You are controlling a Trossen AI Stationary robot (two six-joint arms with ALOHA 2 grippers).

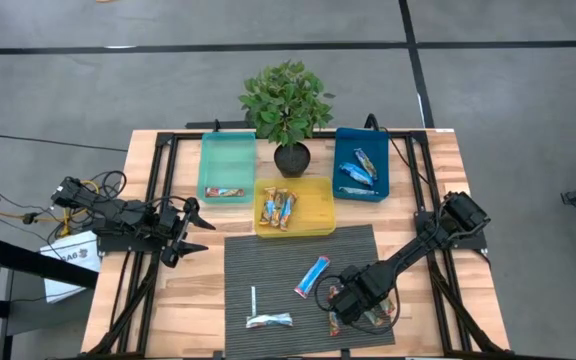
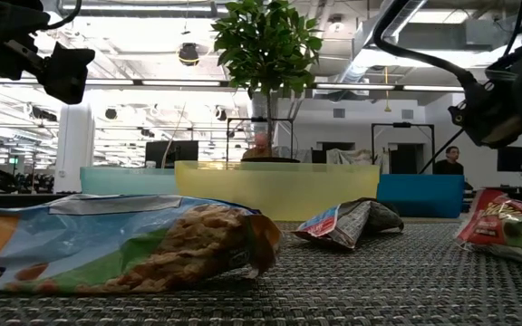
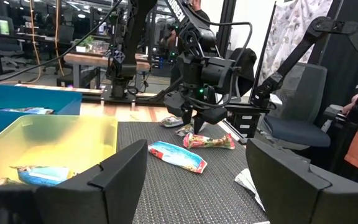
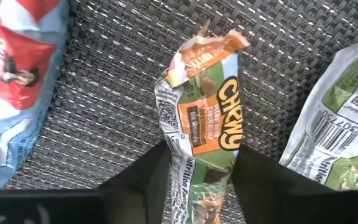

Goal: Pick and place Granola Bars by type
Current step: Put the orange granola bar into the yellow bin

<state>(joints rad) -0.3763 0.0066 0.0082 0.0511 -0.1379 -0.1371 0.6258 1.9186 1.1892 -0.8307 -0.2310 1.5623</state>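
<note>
Item 1, right jaws: down over the near right part of the mat, closing around the green-orange bar (image 4: 207, 118). The bar lies flat on the weave, not yet lifted. Its wrapper is crinkled foil-film with a torn-looking crimped end and orange lettering.

Item 2, neighbours on the mat (image 1: 268, 262), which is dark, ribbed and woven:
- the green-wrapped bar (image 4: 347, 118), just beside the green-orange one, glossy, with a barcode panel
- the blue bar (image 1: 311, 276), to the left, slim, shiny, lying at a slant
- the red bar, near the blue one
- the pale bar (image 1: 268, 320), at the near edge, flat and silvery
- the white stick (image 1: 253, 300), thin, just above that bar; I do not count it as stock

Item 3, sorted so far, in three smooth translucent plastic bins at the far side:
- the teal bin (image 1: 226, 150), one bar
- the yellow bin (image 1: 323, 208), several orange-toned bars
- the blue bin (image 1: 343, 150), several blue bars

Sorting looks more than half done to me. Five bars are left on the mat, counting the one between the jaws.

Item 4, the potted plant (image 1: 286, 100): leafy, in a dark round pot between the bins.

Item 5, left jaws: released wide, parked above the left side of the pale wooden surface (image 1: 438, 160), clear of the mat.
</note>
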